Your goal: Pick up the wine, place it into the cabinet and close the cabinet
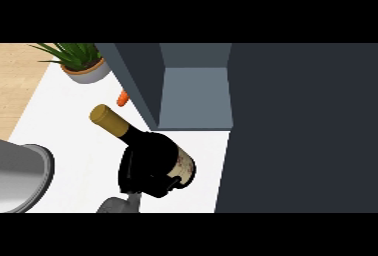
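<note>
Grey forearm sits closest at lower left; left hand fingers curled round the wine, lifted over counter just below cabinet opening — should level it and clear the door edge going in.

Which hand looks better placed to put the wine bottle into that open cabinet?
The left hand. Its fingers are curled round the wine bottle, which lies just in front of the open cabinet. The right hand is not in view.
</note>
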`<state>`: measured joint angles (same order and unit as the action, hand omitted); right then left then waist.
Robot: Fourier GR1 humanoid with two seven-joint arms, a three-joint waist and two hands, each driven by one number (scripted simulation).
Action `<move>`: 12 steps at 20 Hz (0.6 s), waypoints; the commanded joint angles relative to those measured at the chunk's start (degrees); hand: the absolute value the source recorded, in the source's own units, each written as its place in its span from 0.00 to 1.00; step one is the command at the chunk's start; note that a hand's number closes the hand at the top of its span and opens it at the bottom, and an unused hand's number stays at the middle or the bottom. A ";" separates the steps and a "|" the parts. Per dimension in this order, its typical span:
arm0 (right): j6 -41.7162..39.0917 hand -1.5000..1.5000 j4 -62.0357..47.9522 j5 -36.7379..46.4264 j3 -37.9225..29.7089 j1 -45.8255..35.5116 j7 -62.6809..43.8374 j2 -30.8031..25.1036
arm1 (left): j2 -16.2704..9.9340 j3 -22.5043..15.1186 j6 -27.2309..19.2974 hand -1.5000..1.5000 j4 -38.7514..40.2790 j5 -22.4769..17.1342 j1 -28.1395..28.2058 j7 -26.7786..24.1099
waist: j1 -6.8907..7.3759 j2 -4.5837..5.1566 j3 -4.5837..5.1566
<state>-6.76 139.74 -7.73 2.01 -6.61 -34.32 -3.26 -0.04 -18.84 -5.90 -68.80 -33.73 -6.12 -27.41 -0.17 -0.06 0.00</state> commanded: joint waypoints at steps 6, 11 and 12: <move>0.15 0.00 1.30 -3.41 -0.75 -1.44 -2.58 -0.73 | 0.03 -5.52 -8.83 1.00 -0.48 -5.82 -1.20 -0.96 | 0.14 0.02 0.00; -0.99 0.00 0.11 -1.10 1.52 3.34 2.83 1.30 | 0.03 -10.25 -12.28 1.00 6.15 -12.09 -6.33 -5.50 | -0.09 0.05 0.00; -3.11 0.00 0.05 -2.66 0.54 5.98 4.69 0.63 | 0.03 -11.26 -9.16 1.00 12.46 -13.78 -7.28 -10.26 | -0.29 0.10 0.01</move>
<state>-7.96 139.35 -7.49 3.48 -4.04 -32.65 -2.66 -0.01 -27.18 -14.76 -60.73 -44.47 -12.23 -33.43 -0.35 0.01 0.02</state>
